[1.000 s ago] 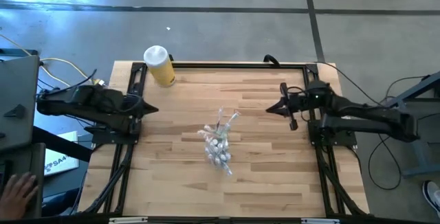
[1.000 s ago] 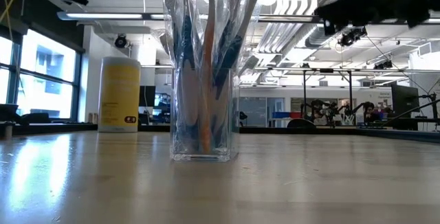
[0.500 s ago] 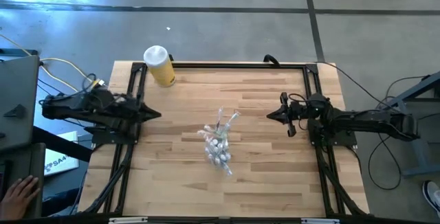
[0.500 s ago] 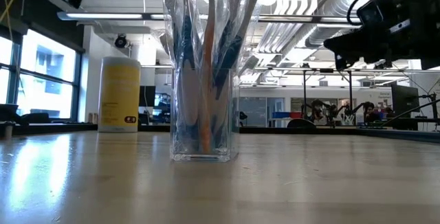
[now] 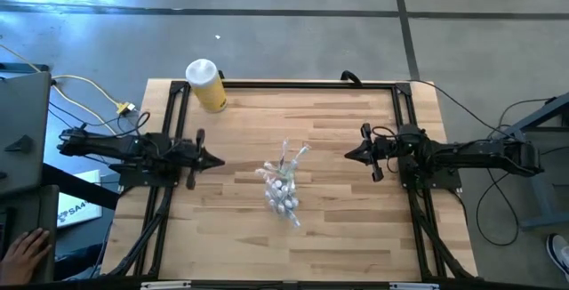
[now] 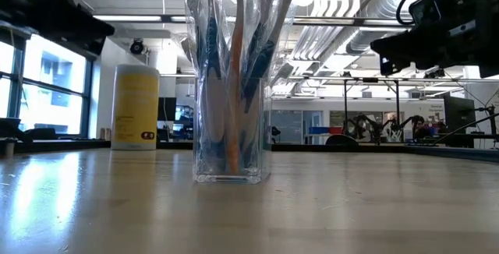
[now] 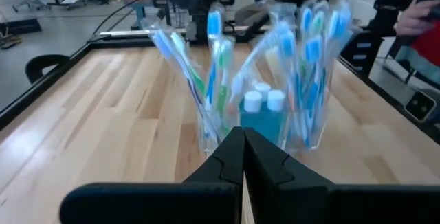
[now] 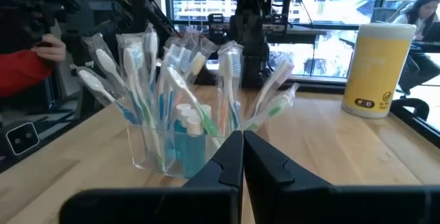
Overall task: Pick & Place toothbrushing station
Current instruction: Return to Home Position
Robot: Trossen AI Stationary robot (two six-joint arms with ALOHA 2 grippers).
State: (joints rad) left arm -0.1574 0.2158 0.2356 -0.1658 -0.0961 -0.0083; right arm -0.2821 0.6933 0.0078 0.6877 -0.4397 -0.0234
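Observation:
The toothbrushing station [image 5: 283, 186] is a clear plastic cup standing upright on its base in the middle of the table, holding several pale toothbrushes and teal white-capped tubes; it shows in the low view [image 6: 231, 90] and both wrist views [image 7: 261, 107] [image 8: 180, 114]. My left gripper [image 5: 219, 160] is shut, left of the cup and apart from it. My right gripper [image 5: 348, 154] is shut, right of the cup and apart from it.
A yellow bottle with a white cap [image 5: 206, 85] stands at the table's far left corner. Black frame rails [image 5: 293, 85] run along the table's far, left and right sides. A person's hand [image 5: 22, 250] shows off the table at the near left.
My left gripper has gone toward the table's right, closer to the cup, and a little toward the near edge. My right gripper has come down and settled at the cup's right. The cup has stayed where it was.

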